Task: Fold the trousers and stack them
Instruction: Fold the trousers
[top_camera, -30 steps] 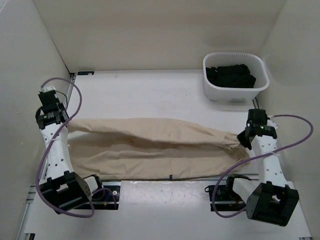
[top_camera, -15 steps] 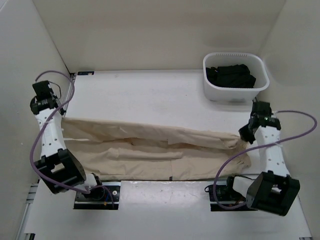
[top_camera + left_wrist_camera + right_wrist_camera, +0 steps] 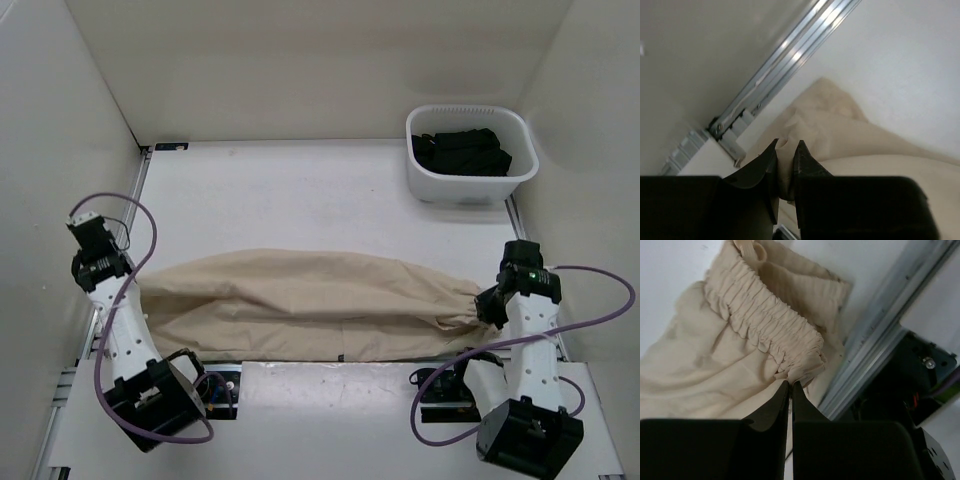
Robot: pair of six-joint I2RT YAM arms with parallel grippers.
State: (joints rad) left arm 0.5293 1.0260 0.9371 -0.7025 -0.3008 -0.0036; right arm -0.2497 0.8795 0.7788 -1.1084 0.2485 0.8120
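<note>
The beige trousers (image 3: 310, 305) lie stretched left to right across the near part of the table, folded lengthwise. My left gripper (image 3: 135, 292) is shut on the leg end at the left; in the left wrist view (image 3: 786, 150) beige cloth (image 3: 840, 135) sits pinched between the jaws. My right gripper (image 3: 488, 305) is shut on the gathered elastic waist (image 3: 775, 325) at the right; in the right wrist view (image 3: 790, 384) the jaws meet on the waistband's edge.
A white basket (image 3: 470, 155) holding a black garment (image 3: 462, 150) stands at the back right. White walls enclose the table on three sides. A metal rail (image 3: 785, 55) runs along the left edge and another (image 3: 885, 335) along the right.
Both arms moved the trousers' held ends back a little, then brought them toward the near edge. The cloth now lies as a narrower doubled strip, both grippers still holding.
</note>
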